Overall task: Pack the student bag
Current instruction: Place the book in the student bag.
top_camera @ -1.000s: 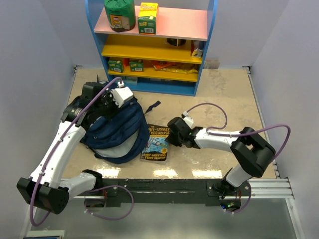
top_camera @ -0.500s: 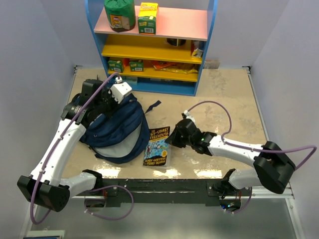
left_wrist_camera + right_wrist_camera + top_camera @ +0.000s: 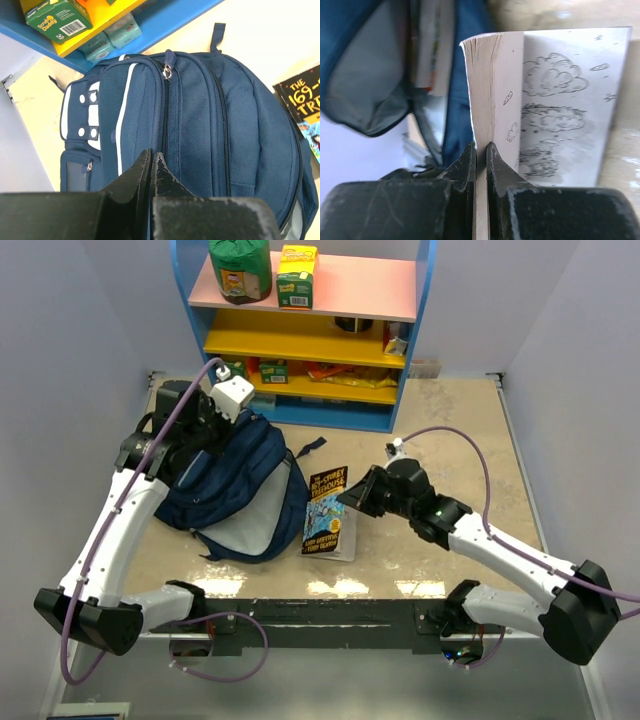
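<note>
Student bag [image 3: 235,490]: navy fabric with light striping, lying on the table [image 3: 450,430] left of centre, just in front of the blue shelf unit [image 3: 320,416]. Its mouth gapes toward the near right, with grey lining showing.

Left gripper [image 3: 151,159]: at the bag's far end, jaws pressed together against the fabric. Cannot tell whether any cloth is caught between them.

Right gripper [image 3: 481,150]: nipped tight on the edge of a paperback book [image 3: 328,512], which sits just beside the bag's opening.

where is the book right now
In the top view the book is near the centre, just right of the bag, with its right edge pinched between the right fingers.
</note>
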Robot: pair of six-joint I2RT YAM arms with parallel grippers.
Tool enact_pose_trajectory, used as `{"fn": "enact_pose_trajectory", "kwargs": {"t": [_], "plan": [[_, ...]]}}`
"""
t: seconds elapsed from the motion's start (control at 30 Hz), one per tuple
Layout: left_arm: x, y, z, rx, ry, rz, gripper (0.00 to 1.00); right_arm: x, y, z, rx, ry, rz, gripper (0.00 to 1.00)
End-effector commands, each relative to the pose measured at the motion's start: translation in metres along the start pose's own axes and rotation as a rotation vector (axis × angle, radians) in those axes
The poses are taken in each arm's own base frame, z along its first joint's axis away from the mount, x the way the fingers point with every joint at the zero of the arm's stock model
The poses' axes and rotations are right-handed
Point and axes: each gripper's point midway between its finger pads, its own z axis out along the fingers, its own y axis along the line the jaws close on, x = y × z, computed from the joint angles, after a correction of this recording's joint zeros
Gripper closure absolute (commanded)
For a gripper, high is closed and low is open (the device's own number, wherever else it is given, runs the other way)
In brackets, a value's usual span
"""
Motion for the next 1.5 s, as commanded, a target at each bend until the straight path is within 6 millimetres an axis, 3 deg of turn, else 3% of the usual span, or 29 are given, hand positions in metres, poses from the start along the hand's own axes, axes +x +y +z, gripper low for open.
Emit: {"fn": "enact_pose_trajectory", "kwargs": {"t": [0.0,0.2,0.3,0.57,0.73,1.0,1.07,1.17,1.2,1.27,1.3,1.4,1.47], "plan": [[-0.077,0.022,-0.031,-0.08,-0.271,-0.056,1.0,-0.039,0.111,-0.043,-0.317,-0.056,0.009,1.0],[-0.075,0.016,-0.031,-0.048,-0.264,-0.042,1.0,-0.055,0.142,-0.065,-0.368,-0.081,-0.009,1.0],[-0.074,0.018,-0.031,-0.06,-0.264,-0.038,1.0,-0.056,0.143,-0.068,-0.373,-0.086,-0.008,1.0],[-0.099,0.002,-0.05,0.049,-0.338,-0.024,0.99,-0.026,0.12,-0.013,-0.368,0.043,0.081,1.0],[-0.109,-0.012,-0.062,0.128,-0.377,-0.026,0.99,-0.022,0.121,0.009,-0.356,0.06,0.082,1.0],[-0.112,-0.012,-0.065,0.127,-0.394,-0.037,0.99,0.002,0.121,0.052,-0.282,0.122,0.076,1.0],[-0.112,-0.009,-0.067,0.104,-0.399,-0.037,0.99,0.008,0.111,0.06,-0.227,0.137,0.072,1.0],[-0.11,-0.005,-0.068,0.079,-0.4,-0.027,0.99,0.014,0.101,0.053,-0.206,0.12,0.08,1.0],[-0.106,-0.006,-0.065,0.079,-0.389,-0.025,0.99,0.027,0.081,0.053,-0.168,0.14,0.089,1.0],[-0.105,-0.005,-0.063,0.075,-0.389,-0.023,0.99,0.035,0.076,0.046,-0.176,0.13,0.119,1.0],[-0.104,-0.006,-0.061,0.078,-0.386,-0.024,0.99,0.046,0.058,0.047,-0.142,0.144,0.132,1.0],[-0.103,-0.009,-0.058,0.097,-0.386,-0.029,0.99,0.055,0.051,0.053,-0.156,0.156,0.162,1.0],[-0.104,-0.013,-0.057,0.121,-0.385,-0.033,0.99,0.053,0.058,0.057,-0.186,0.147,0.151,1.0]]}}
